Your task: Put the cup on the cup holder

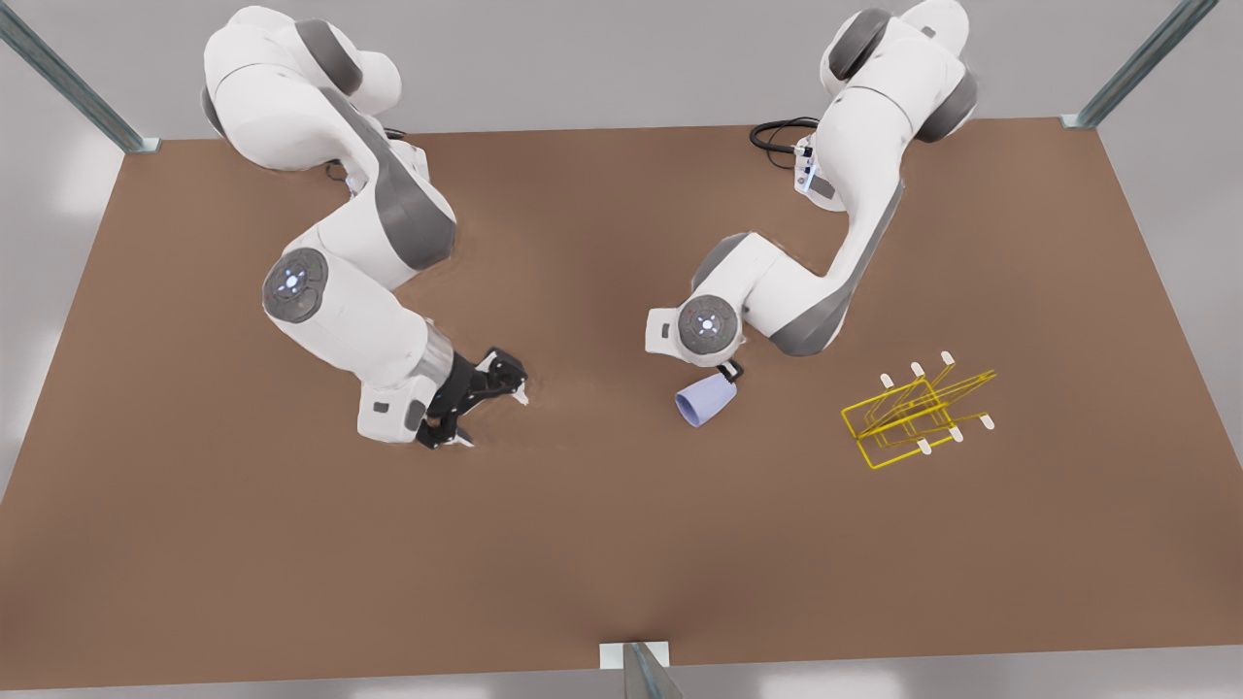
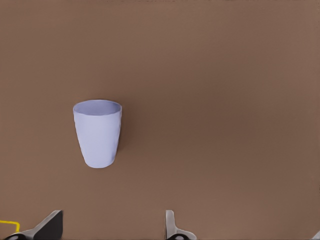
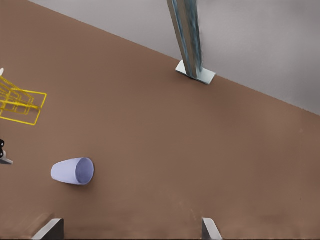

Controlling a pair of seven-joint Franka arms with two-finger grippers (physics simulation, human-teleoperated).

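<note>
Waiting at the front view's left, the right gripper (image 1: pixel 473 408) stands open over the brown table (image 1: pixel 291 544). Mid-table, the open left gripper (image 2: pixel 112 227) hovers over the toppled small lavender-blue tapered cup (image 1: pixel 706 400), probably light, stiff, slippery; pinch its wall. Yellow thin-wire cup holder (image 1: pixel 918 413) stands rightward, apart.

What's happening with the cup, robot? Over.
Left gripper open, near cup. Right gripper open, waiting. Cup on its side, apart from cup holder.

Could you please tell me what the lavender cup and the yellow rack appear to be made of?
The lavender-blue tapered cup looks like matte plastic: smooth, uniformly coloured, without glare, though glazed ceramic is possible. The yellow wire cup holder appears to be thin coated metal rod, with white, perhaps rubbery, caps on its prongs.
</note>
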